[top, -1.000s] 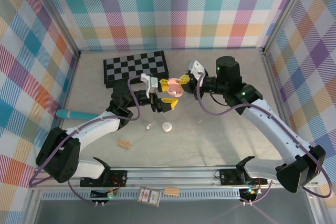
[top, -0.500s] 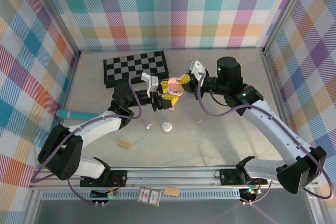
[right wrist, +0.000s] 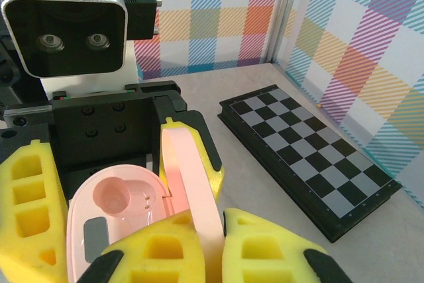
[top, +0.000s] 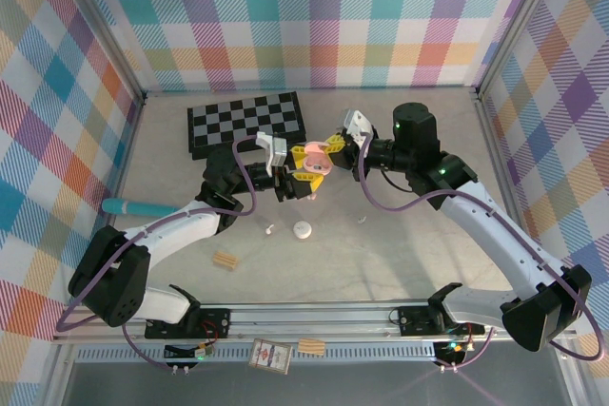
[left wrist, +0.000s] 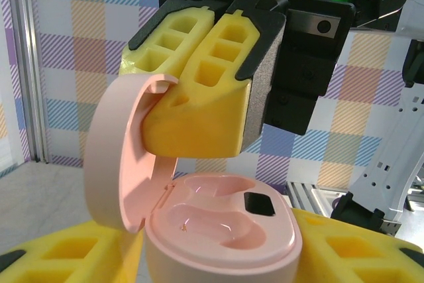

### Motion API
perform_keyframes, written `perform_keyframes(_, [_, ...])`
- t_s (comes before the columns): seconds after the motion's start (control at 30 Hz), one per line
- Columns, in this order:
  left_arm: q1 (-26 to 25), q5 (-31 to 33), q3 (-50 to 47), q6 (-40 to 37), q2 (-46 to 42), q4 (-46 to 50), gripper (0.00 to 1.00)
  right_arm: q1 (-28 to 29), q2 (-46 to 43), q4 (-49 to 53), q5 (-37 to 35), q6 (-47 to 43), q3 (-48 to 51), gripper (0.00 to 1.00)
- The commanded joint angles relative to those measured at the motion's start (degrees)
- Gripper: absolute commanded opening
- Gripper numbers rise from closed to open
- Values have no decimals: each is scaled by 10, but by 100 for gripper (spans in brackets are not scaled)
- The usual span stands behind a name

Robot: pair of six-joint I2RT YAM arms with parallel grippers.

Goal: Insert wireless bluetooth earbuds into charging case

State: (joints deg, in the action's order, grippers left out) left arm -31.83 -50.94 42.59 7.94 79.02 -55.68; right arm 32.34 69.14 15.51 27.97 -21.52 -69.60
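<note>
Earbud [top: 269, 229], tiny and white, is seen lying on the table [top: 400, 254] near a round white case [top: 303, 229], while above them the pink charging case [left wrist: 225, 230] is clamped at its base by the left gripper [top: 297, 181] and its raised lid [left wrist: 116, 164] is pinched by the right gripper [top: 328, 149].

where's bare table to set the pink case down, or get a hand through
Bare: the front centre strip between the wooden block and the right arm; also the back left corner beside the checkerboard. Crowded: the middle, where the pink case is held, with the white case and loose earbuds just in front.
</note>
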Motion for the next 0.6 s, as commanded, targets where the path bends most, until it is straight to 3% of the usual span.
perform_keyframes(0.0, [1,-10,14,-1,-4,-19,55,4,-1,2,19,-6,-4,5])
perform_keyframes(0.23, [1,-15,14,-1,-4,-19,51,4,3,13,18,-9,-8,5])
perform_keyframes(0.57, [1,-19,13,-2,0,-21,36,4,3,14,18,-8,-11,7])
